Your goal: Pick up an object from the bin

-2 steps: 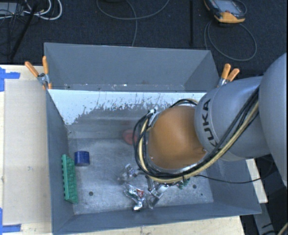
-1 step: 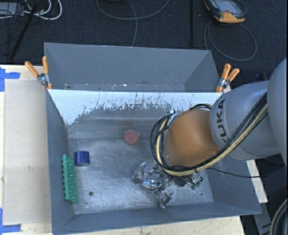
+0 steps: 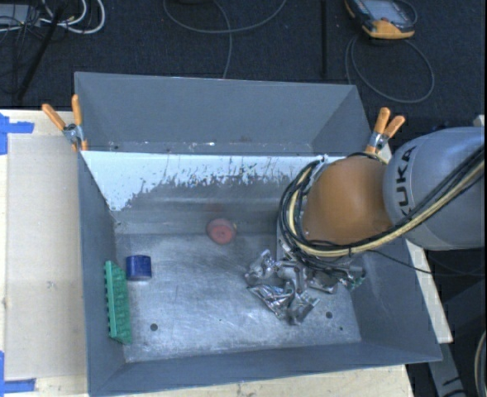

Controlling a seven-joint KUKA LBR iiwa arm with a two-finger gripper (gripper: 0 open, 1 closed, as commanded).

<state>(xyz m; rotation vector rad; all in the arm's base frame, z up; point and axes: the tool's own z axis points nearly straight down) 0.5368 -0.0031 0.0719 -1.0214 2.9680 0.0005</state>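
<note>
three small things on scratched grey bin (image 3: 202, 308) floor. dark carpet (image 3: 301, 44) and cables (image 3: 82, 11) behind bin. gripper (image 3: 288, 292) low near right wall, under orange cover (image 3: 342, 201); can't make out if clenched or released. red disc (image 3: 221, 231) nearest, left of gripper, apart. blue cap (image 3: 139, 266), green comb (image 3: 117, 300) far left.

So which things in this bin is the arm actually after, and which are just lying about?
In play: end effector, low over the right floor of the bin; what it is on I cannot tell.
Lying about: red disc mid-floor; blue cylinder and green toothed strip by the left wall.
</note>
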